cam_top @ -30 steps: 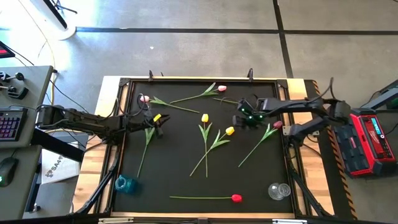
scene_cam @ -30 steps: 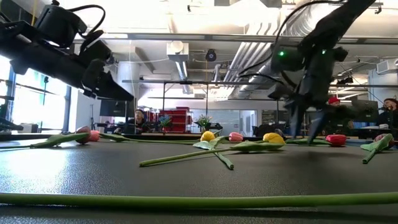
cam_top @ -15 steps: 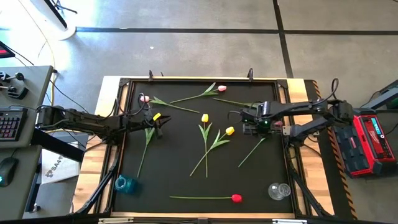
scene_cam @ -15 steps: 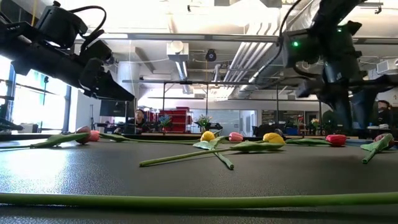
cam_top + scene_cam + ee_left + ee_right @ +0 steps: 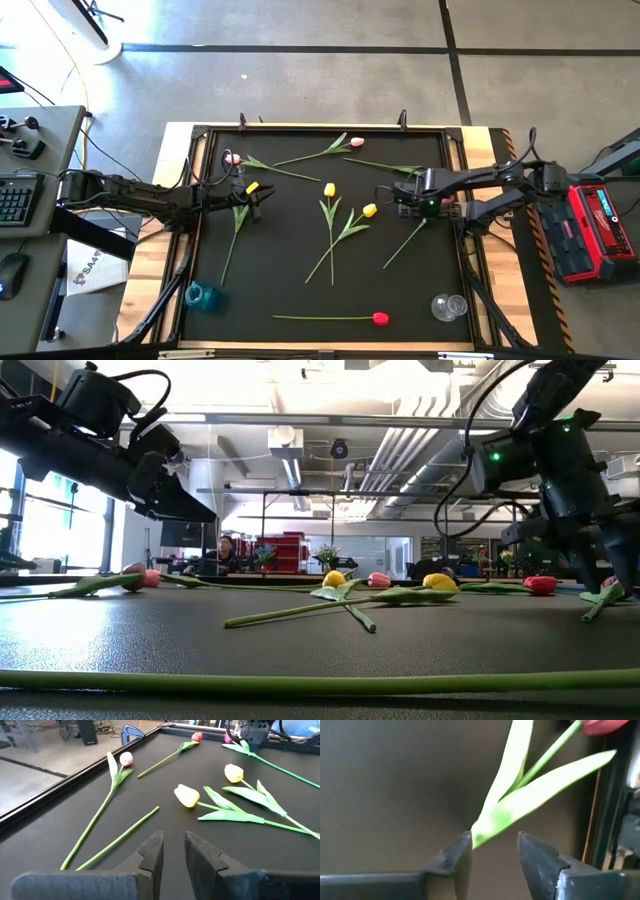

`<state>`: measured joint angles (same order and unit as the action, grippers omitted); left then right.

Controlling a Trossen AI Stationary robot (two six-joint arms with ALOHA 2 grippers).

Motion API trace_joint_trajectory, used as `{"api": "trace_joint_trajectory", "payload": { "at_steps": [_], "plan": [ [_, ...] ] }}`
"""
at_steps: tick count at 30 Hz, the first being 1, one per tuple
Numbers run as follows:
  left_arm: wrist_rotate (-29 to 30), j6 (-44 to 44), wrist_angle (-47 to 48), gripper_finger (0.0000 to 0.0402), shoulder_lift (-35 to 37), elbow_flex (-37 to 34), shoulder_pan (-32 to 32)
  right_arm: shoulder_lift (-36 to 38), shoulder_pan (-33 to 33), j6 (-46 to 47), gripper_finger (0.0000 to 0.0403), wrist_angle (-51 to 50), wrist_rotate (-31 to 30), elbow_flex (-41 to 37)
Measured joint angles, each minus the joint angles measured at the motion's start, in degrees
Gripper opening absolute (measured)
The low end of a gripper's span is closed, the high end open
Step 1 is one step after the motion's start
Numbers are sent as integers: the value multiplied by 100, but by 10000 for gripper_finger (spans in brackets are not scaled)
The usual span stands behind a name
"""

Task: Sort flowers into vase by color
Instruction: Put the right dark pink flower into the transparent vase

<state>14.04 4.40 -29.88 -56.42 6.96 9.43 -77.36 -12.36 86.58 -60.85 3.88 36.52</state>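
An open workshop with ceiling pipes and a concrete floor lies behind a black desk (image 5: 300, 290) framed in light wood. Flowers are scattered flat across it: a pink one (image 5: 232, 158) and another pink one (image 5: 357, 142) near the far edge, two yellow ones (image 5: 329, 189) (image 5: 369, 210) in the middle, a red one (image 5: 380, 318) near the front edge. A blue vase (image 5: 202, 295) stands at the front left corner and a clear vase (image 5: 449, 306) at the front right; neither appears to hold a flower yet.

The right tool (image 5: 425, 207) is low over a red tulip (image 5: 602, 725) by the right rim. Its fingers stand apart on either side of the stem where the leaves (image 5: 515, 800) branch, not yet closed on it. The left tool (image 5: 172, 857) hovers above the left half of the desk, fingers slightly parted and empty, with a bare green stem (image 5: 117, 840) lying just ahead of it and a yellow bud (image 5: 252, 188) beside it in the overhead view.

Likely faults from here: the right fingers may close on a leaf rather than the stem, so the flower slips or swings when lifted; being so close to the rim, the tool may also scrape the frame or push the tulip against it.
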Motion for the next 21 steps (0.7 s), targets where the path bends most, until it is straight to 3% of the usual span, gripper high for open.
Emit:
{"api": "trace_joint_trajectory", "payload": {
  "at_steps": [5,10,14,21],
  "plan": [
    [0,0,2,79,0,0,0,8,-2,85,173,557,-43,-331],
    [2,-5,2,81,0,0,0,29,-2,207,162,884,-66,-558],
    [3,-147,-1,81,1,0,0,20,0,197,122,913,-124,-547],
    [26,-166,-37,81,0,2,0,15,0,40,16,1010,-141,-547]
  ]
}}
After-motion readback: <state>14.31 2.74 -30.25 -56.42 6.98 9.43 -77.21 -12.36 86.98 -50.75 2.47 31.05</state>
